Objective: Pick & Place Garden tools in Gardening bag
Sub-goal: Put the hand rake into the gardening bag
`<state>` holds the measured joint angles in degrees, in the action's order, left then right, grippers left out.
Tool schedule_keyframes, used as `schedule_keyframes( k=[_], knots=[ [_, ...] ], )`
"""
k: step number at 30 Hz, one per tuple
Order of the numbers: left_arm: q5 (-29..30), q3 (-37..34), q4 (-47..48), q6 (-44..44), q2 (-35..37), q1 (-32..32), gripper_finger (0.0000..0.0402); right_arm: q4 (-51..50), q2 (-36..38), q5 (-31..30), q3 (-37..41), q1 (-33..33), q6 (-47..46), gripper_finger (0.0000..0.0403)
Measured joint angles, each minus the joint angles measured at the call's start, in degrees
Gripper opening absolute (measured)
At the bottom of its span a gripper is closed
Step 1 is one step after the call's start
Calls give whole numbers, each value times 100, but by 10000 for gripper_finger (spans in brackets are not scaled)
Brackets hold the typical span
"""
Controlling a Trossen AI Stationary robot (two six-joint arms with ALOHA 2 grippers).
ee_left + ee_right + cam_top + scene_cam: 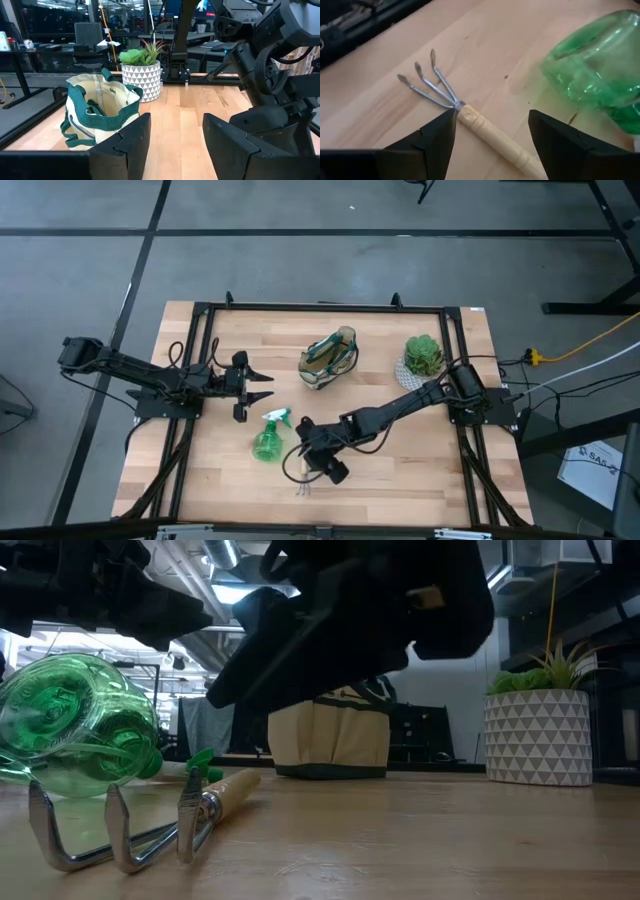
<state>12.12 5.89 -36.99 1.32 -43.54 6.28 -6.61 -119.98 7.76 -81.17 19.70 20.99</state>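
The wooden-handled rake (485,131) lies flat on the table near its front edge, tines (422,77) toward that edge; it also shows in the low view (150,830) and the high view (304,480). The green spray bottle (268,438) lies on its side just left of it. My right gripper (490,122) is open and hovers above the rake's handle, one finger on either side, touching nothing. The khaki bag (330,358) stands upright at the table's far middle, mouth open. My left gripper (268,386) is open and empty, left of the bag. The trowel and shears are out of view.
A potted plant (423,357) in a white patterned pot stands right of the bag, close by my right arm (420,395). A black frame (200,315) runs around the tabletop. Bare wood lies between the bag and the rake (304,487).
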Motion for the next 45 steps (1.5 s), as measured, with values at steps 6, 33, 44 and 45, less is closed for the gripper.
schedule_keyframes(
  k=[6, 33, 44, 45],
  knots=[
    [0, 0, 0, 2, 1, 0, 176, -261, 0, 130, 0, 0, 70, 251],
    [0, 2, 0, 2, 0, -1, 177, -1456, 9, 897, -344, -123, 50, 186],
    [0, 0, 0, 2, -1, 0, 177, -2517, 9, 884, -709, -92, 915, 186],
    [0, 2, 0, 0, -1, 0, 176, -2590, 9, 882, -751, -94, 965, 186]
  ],
)
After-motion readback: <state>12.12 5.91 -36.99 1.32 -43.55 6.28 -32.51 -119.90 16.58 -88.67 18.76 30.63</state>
